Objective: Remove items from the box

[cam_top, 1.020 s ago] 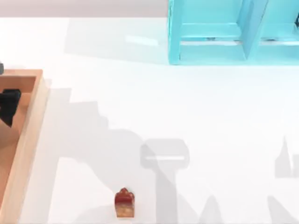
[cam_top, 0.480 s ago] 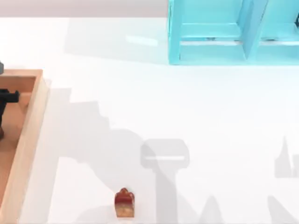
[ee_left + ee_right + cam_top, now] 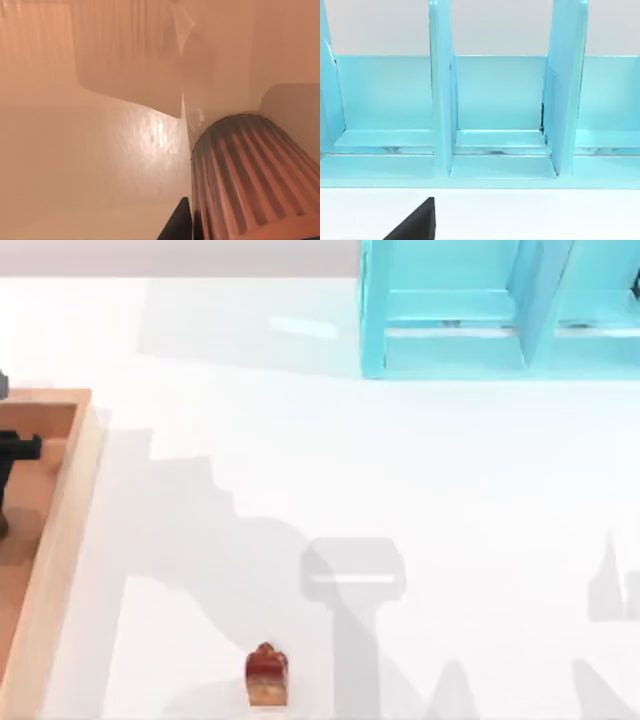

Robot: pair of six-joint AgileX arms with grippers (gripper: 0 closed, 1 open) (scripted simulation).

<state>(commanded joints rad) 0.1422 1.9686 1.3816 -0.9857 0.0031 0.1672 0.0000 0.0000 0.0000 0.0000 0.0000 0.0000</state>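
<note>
One red-and-tan carton-shaped block [image 3: 266,676] stands on the white bench [image 3: 400,470]. One ribbed brown cup [image 3: 250,175] sits inside the single wooden box [image 3: 62,510]. One turquoise shelf unit [image 3: 480,310] stands at the back.

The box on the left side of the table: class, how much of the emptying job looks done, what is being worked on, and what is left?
Done: the red-and-tan carton block stands on the white table, outside the box. In hand: the left gripper is down inside the box, and its wrist view shows the ribbed brown cup close by on the box floor. Left: lifting that cup out. The right arm faces the turquoise shelf.
</note>
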